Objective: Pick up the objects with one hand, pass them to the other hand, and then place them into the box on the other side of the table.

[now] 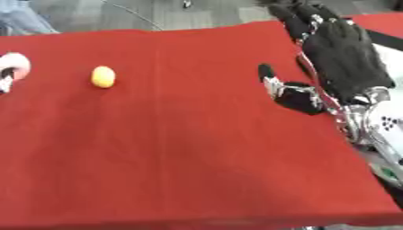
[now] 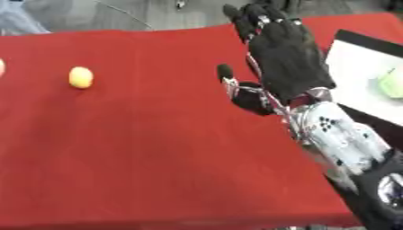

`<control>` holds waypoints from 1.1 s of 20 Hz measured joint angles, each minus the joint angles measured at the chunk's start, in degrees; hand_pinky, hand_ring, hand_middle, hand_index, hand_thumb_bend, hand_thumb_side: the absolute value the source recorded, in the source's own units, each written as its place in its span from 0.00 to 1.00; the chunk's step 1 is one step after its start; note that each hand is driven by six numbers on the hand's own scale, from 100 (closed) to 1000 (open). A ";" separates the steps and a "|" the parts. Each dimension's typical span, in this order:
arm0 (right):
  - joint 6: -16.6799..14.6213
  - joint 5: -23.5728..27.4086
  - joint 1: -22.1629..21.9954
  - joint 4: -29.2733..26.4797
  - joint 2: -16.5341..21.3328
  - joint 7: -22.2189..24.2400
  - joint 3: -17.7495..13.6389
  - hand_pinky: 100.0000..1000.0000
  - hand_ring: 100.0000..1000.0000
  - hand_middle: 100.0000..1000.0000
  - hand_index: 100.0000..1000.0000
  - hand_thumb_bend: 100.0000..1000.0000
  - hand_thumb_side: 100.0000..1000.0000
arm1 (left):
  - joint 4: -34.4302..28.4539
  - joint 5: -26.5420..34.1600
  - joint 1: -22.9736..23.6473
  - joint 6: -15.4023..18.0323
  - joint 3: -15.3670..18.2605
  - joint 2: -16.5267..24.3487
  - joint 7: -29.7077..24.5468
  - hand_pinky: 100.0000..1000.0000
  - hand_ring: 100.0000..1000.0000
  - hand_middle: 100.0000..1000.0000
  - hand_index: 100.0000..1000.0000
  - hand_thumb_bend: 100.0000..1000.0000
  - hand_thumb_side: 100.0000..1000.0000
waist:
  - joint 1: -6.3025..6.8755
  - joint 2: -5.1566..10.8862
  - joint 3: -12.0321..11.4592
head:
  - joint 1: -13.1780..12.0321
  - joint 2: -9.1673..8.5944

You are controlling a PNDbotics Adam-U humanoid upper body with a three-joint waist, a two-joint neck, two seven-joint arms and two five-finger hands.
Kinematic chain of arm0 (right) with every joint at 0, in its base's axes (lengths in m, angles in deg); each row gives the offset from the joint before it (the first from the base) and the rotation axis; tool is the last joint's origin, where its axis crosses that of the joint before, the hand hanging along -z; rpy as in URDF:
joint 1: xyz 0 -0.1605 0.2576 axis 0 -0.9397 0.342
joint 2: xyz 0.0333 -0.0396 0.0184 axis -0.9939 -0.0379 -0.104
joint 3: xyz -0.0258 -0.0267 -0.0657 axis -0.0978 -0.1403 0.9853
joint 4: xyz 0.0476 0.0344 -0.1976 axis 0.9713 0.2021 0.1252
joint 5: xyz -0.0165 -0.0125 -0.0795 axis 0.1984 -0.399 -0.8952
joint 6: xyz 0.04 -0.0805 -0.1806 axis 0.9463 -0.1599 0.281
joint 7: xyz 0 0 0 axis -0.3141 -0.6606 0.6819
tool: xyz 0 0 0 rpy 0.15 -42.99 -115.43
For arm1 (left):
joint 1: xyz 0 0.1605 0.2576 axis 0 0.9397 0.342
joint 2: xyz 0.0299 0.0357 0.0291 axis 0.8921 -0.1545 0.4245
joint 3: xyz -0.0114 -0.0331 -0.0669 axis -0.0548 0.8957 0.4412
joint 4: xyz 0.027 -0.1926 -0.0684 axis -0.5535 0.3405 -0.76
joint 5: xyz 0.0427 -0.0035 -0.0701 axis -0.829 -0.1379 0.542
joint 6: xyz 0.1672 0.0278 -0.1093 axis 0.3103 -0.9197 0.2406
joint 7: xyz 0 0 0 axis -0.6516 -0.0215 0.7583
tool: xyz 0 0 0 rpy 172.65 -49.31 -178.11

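— Red cloth [image 1: 197, 148] across the whole table, grey floor beyond the far edge.
— And on the left of it?
— Small yellow ball [image 1: 103, 76], lying alone on the cloth. Further left, at the very edge, a pink and white thing [image 1: 13, 67], cut off, shape unclear.
— Right hand [image 2: 287, 58]?
— Up over the right side of the cloth, fingers straight and spread toward the far edge, thumb out to the left, holding nothing. Well apart from the ball.
— Box?
— White box [image 2: 354, 67] on the right, just beside the hand, with a pale green object [image 2: 391, 83] inside.
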State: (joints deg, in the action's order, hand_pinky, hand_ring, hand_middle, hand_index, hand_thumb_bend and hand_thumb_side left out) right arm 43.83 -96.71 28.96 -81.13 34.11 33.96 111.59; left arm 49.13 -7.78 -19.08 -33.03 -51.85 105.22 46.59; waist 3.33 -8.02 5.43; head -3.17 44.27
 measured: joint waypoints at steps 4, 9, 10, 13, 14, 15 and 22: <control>-1.86 -0.61 0.05 -0.01 -0.17 1.32 -0.01 0.43 0.81 0.79 0.94 0.34 0.27 | -5.46 2.77 -0.38 3.18 -4.75 -4.47 -3.64 0.61 0.35 0.27 0.52 0.00 0.18 | 0.20 0.23 -0.23 | 1.03 0.00; -4.42 -1.38 1.26 -0.01 -0.79 2.96 0.01 0.47 0.81 0.80 0.94 0.36 0.26 | -12.33 6.09 -0.41 7.39 -11.69 -10.68 -8.02 0.62 0.36 0.27 0.52 0.00 0.18 | 0.25 0.30 -0.53 | 1.71 0.00; -4.87 -1.42 1.52 -0.01 -0.81 3.25 0.03 0.48 0.81 0.80 0.94 0.37 0.26 | -13.72 6.88 -0.42 8.26 -13.11 -11.62 -8.88 0.62 0.36 0.27 0.52 0.00 0.18 | 0.27 0.30 -0.58 | 1.80 0.00; -6.02 -1.42 2.00 -0.01 -0.81 3.67 0.32 0.47 0.81 0.80 0.94 0.38 0.26 | -17.89 8.99 -0.68 10.74 -17.33 -14.25 -11.44 0.62 0.36 0.27 0.52 0.00 0.18 | 0.34 0.30 -0.84 | 2.00 0.00; -6.27 -1.40 2.03 -0.01 -0.81 3.73 0.33 0.47 0.81 0.80 0.94 0.38 0.26 | -19.34 9.82 -0.86 11.30 -18.75 -15.09 -12.30 0.62 0.36 0.27 0.52 0.00 0.18 | 0.37 0.30 -0.95 | 2.08 0.00; -6.45 -1.35 2.03 -0.01 -0.81 3.76 0.34 0.46 0.81 0.80 0.94 0.38 0.26 | -20.68 10.67 -1.04 11.70 -20.22 -15.89 -13.20 0.62 0.36 0.27 0.53 0.00 0.18 | 0.38 0.30 -1.03 | 2.14 0.00; -6.47 -0.44 2.01 -0.01 -0.79 4.06 1.04 0.42 0.81 0.80 0.93 0.37 0.26 | -24.84 17.26 -3.53 12.40 -28.18 -20.74 -19.90 0.63 0.36 0.27 0.53 0.00 0.19 | 0.20 0.30 -1.59 | 2.68 0.00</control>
State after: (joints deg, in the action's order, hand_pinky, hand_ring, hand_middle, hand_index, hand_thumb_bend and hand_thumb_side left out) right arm 37.36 -97.15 30.97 -81.14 33.32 38.02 112.63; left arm 24.29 9.47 -22.61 -20.63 -80.03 84.48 26.69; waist 3.53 -7.72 3.83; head -0.49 44.27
